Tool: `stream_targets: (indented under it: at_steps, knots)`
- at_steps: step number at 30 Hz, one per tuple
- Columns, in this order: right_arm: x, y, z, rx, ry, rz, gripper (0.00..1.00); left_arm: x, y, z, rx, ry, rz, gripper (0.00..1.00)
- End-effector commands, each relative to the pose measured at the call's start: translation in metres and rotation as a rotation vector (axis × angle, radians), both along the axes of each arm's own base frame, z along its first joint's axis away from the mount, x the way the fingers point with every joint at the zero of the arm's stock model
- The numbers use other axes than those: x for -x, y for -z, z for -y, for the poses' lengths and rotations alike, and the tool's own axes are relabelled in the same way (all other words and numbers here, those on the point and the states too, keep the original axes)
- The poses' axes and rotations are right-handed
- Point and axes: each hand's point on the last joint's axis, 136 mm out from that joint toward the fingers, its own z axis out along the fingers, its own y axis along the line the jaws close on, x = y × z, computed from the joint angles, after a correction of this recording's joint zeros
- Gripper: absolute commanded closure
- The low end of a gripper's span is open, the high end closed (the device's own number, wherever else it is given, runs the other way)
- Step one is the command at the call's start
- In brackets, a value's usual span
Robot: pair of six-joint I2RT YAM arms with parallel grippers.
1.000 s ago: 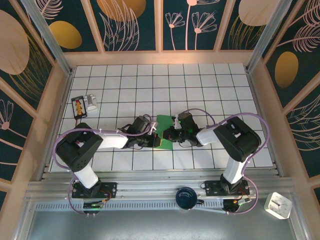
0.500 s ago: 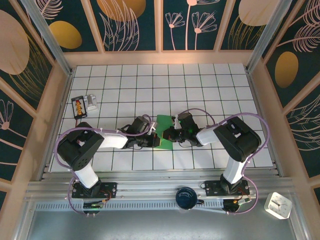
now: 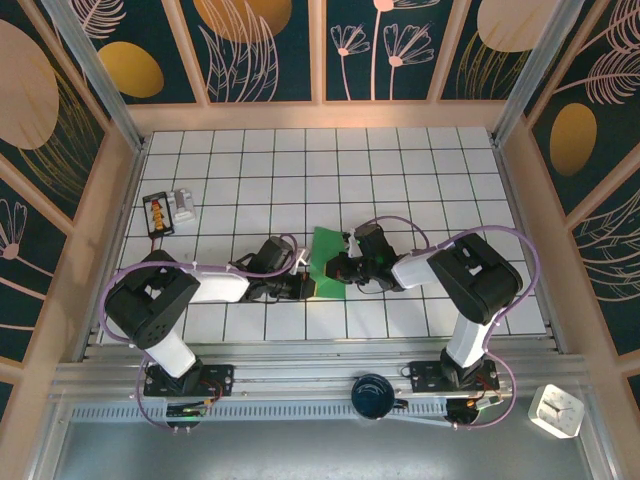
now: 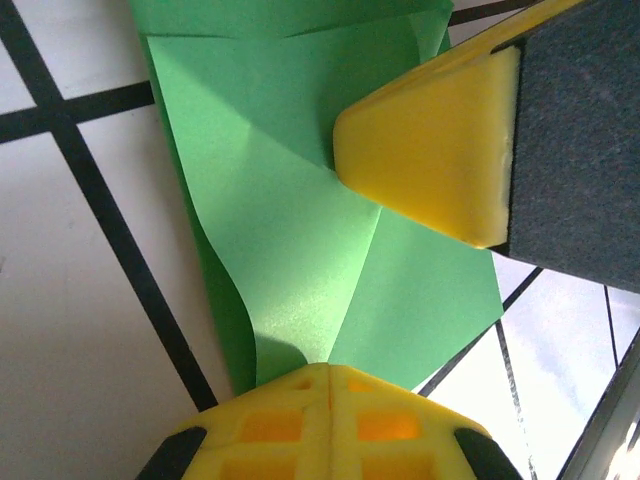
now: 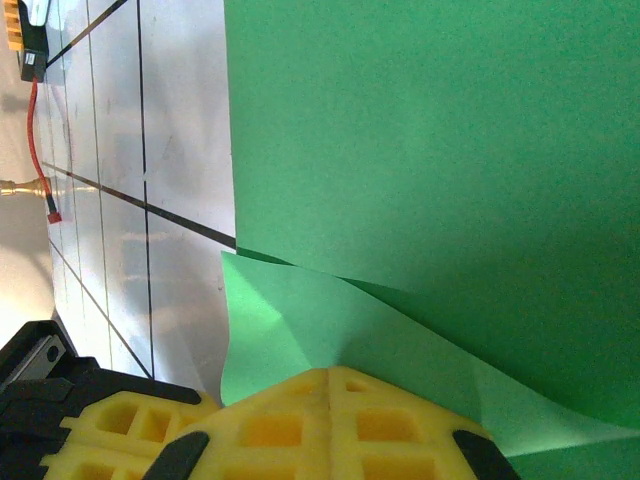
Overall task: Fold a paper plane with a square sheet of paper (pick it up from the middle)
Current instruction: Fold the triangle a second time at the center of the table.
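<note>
The square sheet of paper (image 3: 326,250) is green and creased, with triangular flaps, lying on the white tiled table near the middle. My left gripper (image 3: 306,287) is shut at the sheet's lower left edge. In the left wrist view its closed yellow tips (image 4: 330,368) sit on the paper (image 4: 290,200) where a crease runs into them. My right gripper (image 3: 333,268) is shut over the sheet's middle. Its tips (image 5: 330,372) rest against a lighter flap of the paper (image 5: 430,150). I cannot tell whether either pinches the paper. The right fingertip (image 4: 430,160) lies on the sheet in the left wrist view.
A black and orange device (image 3: 158,214) and a small white block (image 3: 183,205) sit at the table's left. A dark blue cup (image 3: 373,393) stands on the front rail, and a white box (image 3: 556,410) lies outside at the lower right. Wooden walls enclose the table.
My left arm has drawn back slightly to the left and toward the front, baring a little more of the paper's lower left corner. The right arm and the paper have barely moved.
</note>
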Motion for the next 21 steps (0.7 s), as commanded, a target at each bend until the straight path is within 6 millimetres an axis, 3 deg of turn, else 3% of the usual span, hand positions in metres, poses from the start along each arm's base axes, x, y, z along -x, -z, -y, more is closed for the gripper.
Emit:
stream_targets:
  at_steps: [1,10,12,17,21]
  knots:
    - [0.022,0.06,0.05,0.267,0.067,-0.127,1.0,0.043,0.036,-0.04,-0.163,0.013,-0.169,1.0]
    - [0.021,0.062,0.05,0.278,0.056,-0.123,1.0,0.046,0.032,-0.049,-0.179,0.004,-0.152,1.0]
    - [0.02,0.061,0.05,0.278,0.052,-0.119,1.0,0.04,0.019,-0.043,-0.135,-0.001,-0.119,1.0]
    - [0.019,0.058,0.048,0.268,0.042,-0.108,1.0,0.019,-0.04,-0.004,0.134,-0.01,-0.034,1.0]
    - [0.02,0.057,0.048,0.266,0.039,-0.104,1.0,0.01,-0.045,0.008,0.176,-0.017,-0.048,1.0]
